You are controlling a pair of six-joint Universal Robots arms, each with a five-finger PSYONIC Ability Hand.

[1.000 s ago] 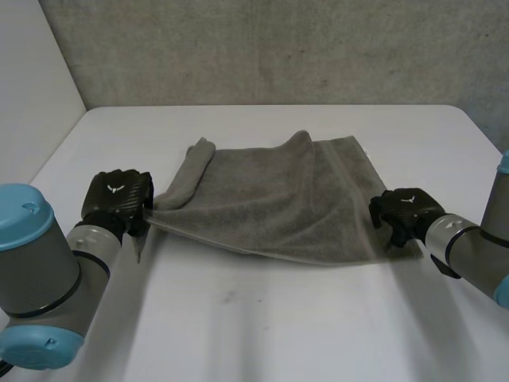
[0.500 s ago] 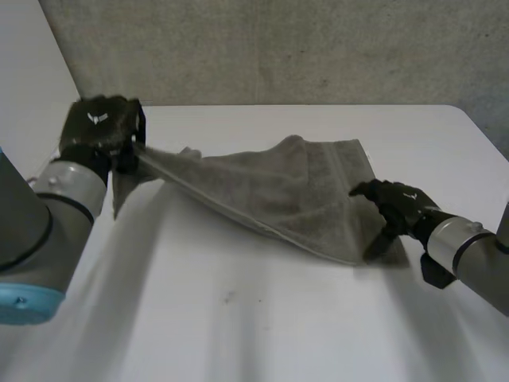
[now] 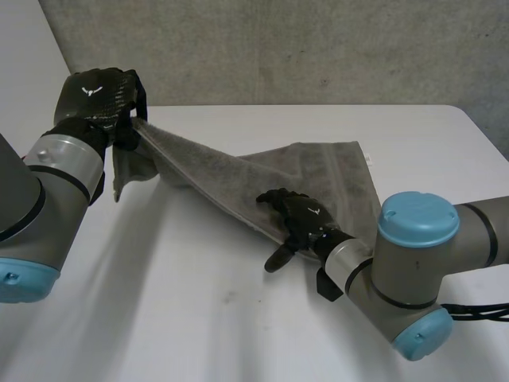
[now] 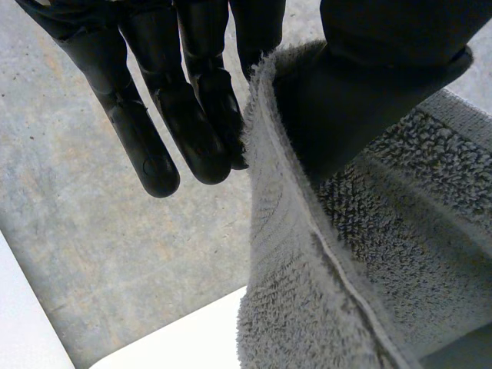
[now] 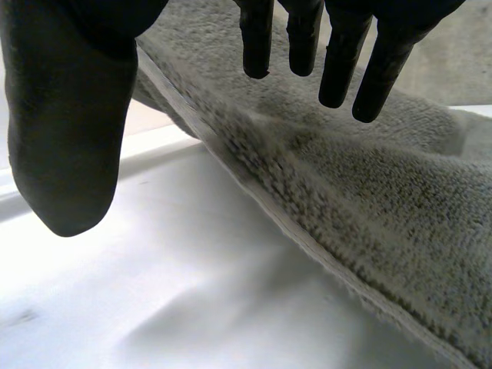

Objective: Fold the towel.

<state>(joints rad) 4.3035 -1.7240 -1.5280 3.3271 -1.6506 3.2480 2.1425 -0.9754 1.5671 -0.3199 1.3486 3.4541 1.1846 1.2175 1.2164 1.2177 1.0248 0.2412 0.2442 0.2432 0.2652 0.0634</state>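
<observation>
aloft, towel (image 3: 318, 171) in left hand (image 3: 99, 95)

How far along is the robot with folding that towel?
Barely begun: no fold is laid yet. The left robot hand holds the towel by one corner, above the table. The right robot hand is open at the near edge's middle. Left: carry the corner across, lay it down.

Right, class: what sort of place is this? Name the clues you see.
Probably a robotics lab or test bench: a white table against a plain grey wall, with the robot's left arm and right arm working one grey towel.
</observation>
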